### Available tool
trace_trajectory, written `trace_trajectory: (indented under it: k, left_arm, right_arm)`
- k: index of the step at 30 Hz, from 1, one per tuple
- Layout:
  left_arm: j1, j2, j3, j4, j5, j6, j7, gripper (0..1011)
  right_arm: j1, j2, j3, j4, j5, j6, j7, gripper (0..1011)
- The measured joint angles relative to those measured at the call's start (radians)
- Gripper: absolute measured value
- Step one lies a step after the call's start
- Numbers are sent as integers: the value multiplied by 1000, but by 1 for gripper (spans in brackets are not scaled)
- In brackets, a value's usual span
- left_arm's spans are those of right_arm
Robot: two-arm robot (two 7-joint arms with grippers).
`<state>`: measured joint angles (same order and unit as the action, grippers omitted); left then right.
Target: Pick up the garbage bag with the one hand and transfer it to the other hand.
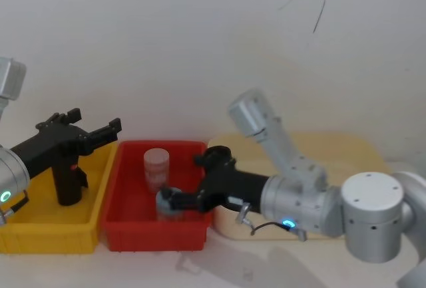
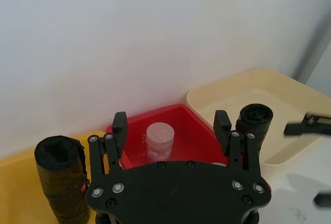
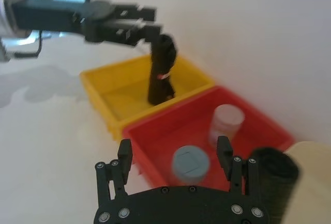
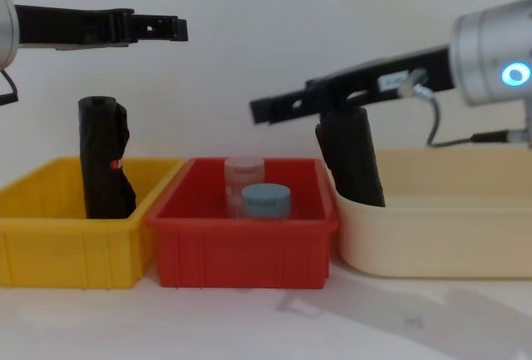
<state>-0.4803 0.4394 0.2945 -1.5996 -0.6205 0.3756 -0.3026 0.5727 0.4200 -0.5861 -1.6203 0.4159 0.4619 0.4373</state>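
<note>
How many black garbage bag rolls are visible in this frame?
2. The red-marked garbage bag roll stands in the yellow bin; a second black roll stands in the cream tub, at its left end.

The garbage bag (image 4: 104,160) stands upright in the yellow bin (image 4: 50,248), left pincer (image 4: 174,29) hanging above it, apart; right pincer (image 4: 259,110) reaches over the red bin (image 4: 241,253).
</note>
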Motion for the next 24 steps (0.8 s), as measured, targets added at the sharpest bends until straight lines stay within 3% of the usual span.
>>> trace_trajectory:
  k: [6, 10, 24]
  left_arm:
    - [0, 0, 0, 0, 0, 0, 1, 1001]
    - [0, 0, 0, 0, 0, 0, 1, 1001]
    - [0, 0, 0, 0, 0, 0, 1, 1001]
  right_arm:
    - [35, -33, -61, 50, -30, 30, 21, 1001]
    - [51, -52, -81, 78, -44, 40, 23, 1001]
    - [108, -107, -111, 173, -76, 63, 29, 1001]
